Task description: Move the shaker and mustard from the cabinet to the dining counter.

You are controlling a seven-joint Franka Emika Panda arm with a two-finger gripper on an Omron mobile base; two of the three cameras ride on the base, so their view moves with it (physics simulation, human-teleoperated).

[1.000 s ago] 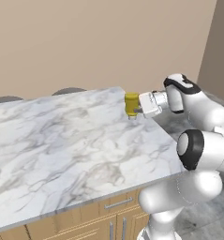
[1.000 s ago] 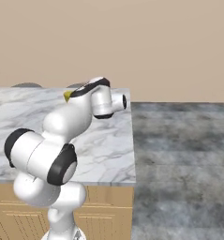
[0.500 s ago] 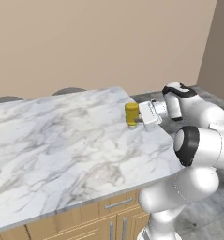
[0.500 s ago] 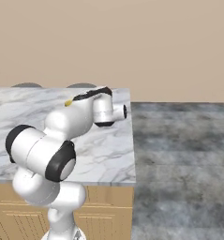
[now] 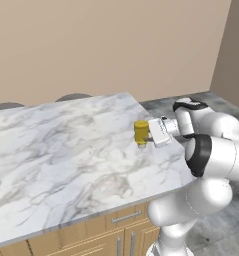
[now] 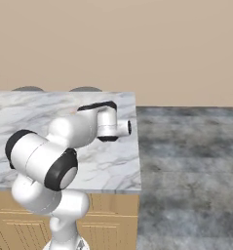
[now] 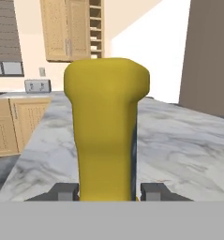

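Lowered since a second ago, the pincer [image 5: 147, 136] pinches the mustard [image 5: 141, 133] just above the desk [image 5: 66, 150], near its right edge. From the hand camera, the mustard [image 7: 106, 129] stands upright between the fingertips [image 7: 153, 191], with a wooden cabinet [image 7: 69, 29] far beyond the desk.

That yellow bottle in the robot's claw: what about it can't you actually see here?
- Mustard base, left base view: too small to tell whether it touches the dining counter.
- Mustard, right base view: hidden behind the arm.
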